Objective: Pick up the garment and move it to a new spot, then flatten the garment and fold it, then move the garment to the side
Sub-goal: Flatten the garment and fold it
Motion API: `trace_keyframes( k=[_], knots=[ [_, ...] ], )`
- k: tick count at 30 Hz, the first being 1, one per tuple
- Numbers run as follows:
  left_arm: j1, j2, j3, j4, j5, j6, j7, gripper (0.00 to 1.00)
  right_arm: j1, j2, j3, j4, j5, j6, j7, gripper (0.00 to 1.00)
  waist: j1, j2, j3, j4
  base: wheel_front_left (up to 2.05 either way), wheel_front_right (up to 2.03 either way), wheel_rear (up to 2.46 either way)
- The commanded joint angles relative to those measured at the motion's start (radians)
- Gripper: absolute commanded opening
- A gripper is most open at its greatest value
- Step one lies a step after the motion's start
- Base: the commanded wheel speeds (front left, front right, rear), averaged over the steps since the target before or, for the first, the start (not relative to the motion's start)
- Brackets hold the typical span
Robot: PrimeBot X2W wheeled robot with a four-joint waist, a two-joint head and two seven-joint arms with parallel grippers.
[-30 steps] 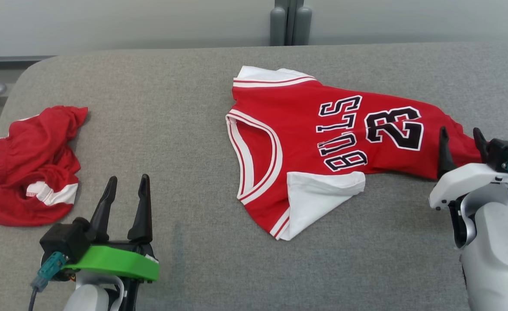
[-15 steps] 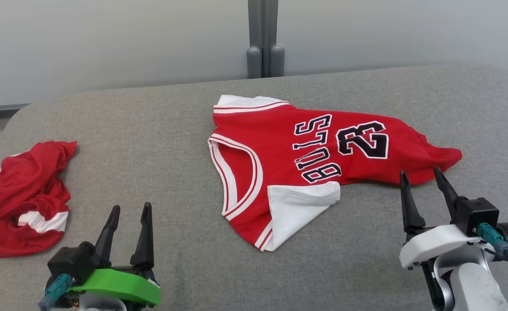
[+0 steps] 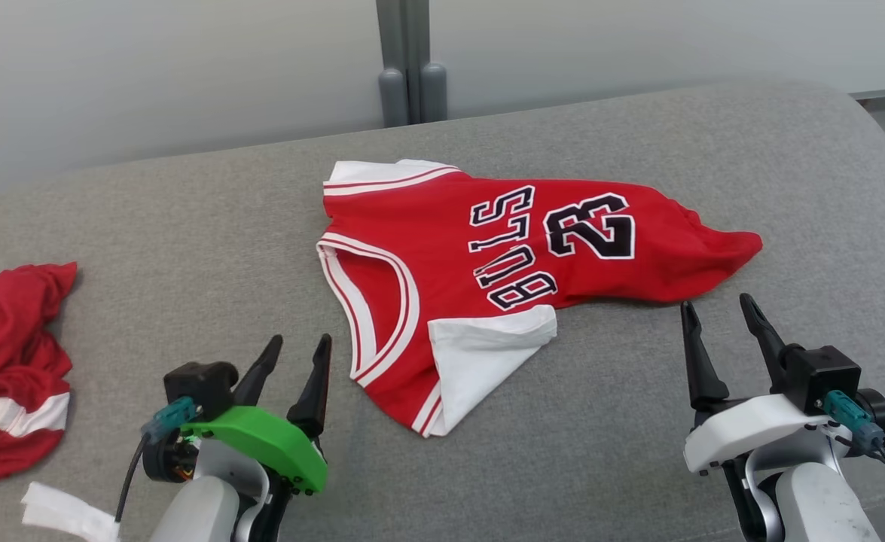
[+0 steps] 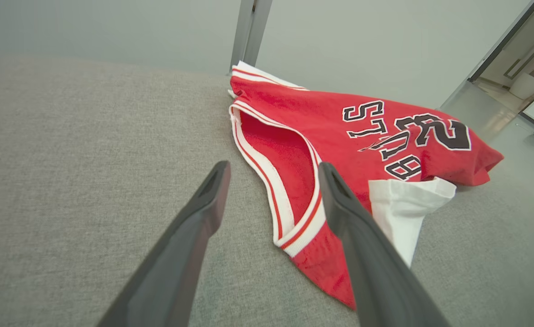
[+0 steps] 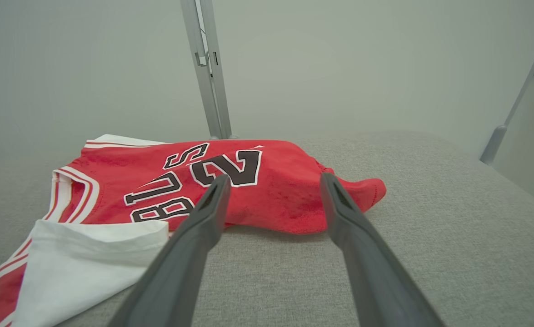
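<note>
A red jersey point(image 3: 517, 256) with black "BULLS 23" lettering lies roughly flat on the grey padded surface point(image 3: 186, 248), collar toward my left and hem bunched toward the right. One white flap point(image 3: 483, 354) is folded over its near edge. My left gripper point(image 3: 299, 342) is open, held above the surface just left of the collar side; in the left wrist view this gripper point(image 4: 274, 165) points at the jersey point(image 4: 362, 131) neckline. My right gripper point(image 3: 715, 303) is open, just short of the hem. In the right wrist view it point(image 5: 274, 178) faces the jersey point(image 5: 276, 195) hem, holding nothing.
A second crumpled red and white garment point(image 3: 5, 361) lies at the far left of the surface. A white scrap point(image 3: 65, 512) sits near my left arm. A grey post point(image 3: 410, 68) stands against the pale wall behind. The surface's rounded right edge point(image 3: 875, 143) drops off.
The head camera has panned right. My right gripper drew back from over the jersey's hem to just short of it. My left gripper moved right, closer to the collar side.
</note>
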Motion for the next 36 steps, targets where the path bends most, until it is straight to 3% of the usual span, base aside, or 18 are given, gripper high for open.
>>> trace_keyframes(
  k=[1,9,17,21,22,23,24,26,29,36],
  knots=[
    [-0.030,0.003,-0.015,0.028,-0.013,-0.002,0.022,1.00,0.004,0.000,0.010,-0.006,0.015,-0.002,-0.001,1.00,0.0000,0.0000,0.027,-0.037,0.00,0.00,0.00],
    [-0.133,-0.014,-0.068,0.230,-0.064,0.001,0.133,1.00,-0.016,0.000,0.045,-0.002,0.060,-0.002,-0.016,1.00,0.0000,0.0000,0.068,-0.120,0.00,0.00,0.00],
    [-0.173,-0.020,-0.069,0.377,-0.067,0.058,0.198,1.00,-0.002,0.000,0.034,0.006,0.085,-0.002,-0.029,1.00,0.0000,0.0000,0.085,-0.166,0.00,0.00,0.00],
    [-0.164,-0.045,-0.085,0.404,-0.099,0.034,0.260,1.00,-0.003,0.000,0.029,0.011,0.089,-0.002,-0.034,1.00,0.0000,0.0000,0.081,-0.170,0.00,0.00,0.00],
    [-0.159,-0.052,-0.097,0.404,-0.106,0.025,0.279,0.92,-0.005,0.000,0.028,0.011,0.089,-0.002,-0.036,1.00,0.0000,0.0000,0.079,-0.169,0.00,0.00,0.00],
    [-0.155,-0.057,-0.104,0.400,-0.114,0.020,0.293,0.77,-0.006,0.000,0.028,0.010,0.088,-0.002,-0.037,1.00,0.0000,0.0000,0.078,-0.167,0.00,0.00,0.00],
    [-0.152,-0.062,-0.115,0.393,-0.115,0.013,0.305,0.42,-0.007,0.000,0.030,0.009,0.090,-0.002,-0.038,1.00,0.0000,0.0000,0.077,-0.164,0.00,0.00,0.00],
    [-0.154,-0.061,-0.127,0.375,-0.117,0.007,0.301,0.00,-0.007,0.000,0.031,0.005,0.089,-0.002,-0.037,1.00,0.0000,0.0000,0.075,-0.156,0.00,0.00,0.00],
    [-0.170,-0.045,-0.119,0.352,-0.107,0.017,0.245,0.00,-0.011,0.000,0.037,0.005,0.092,-0.002,-0.035,1.00,0.0000,0.0000,0.073,-0.144,0.00,0.00,0.00],
    [-0.254,0.025,-0.073,0.342,-0.060,0.098,0.077,0.00,-0.018,-0.001,0.054,-0.004,0.088,-0.002,-0.031,1.00,0.0000,0.0000,0.077,-0.129,0.00,0.00,0.00]
  ],
)
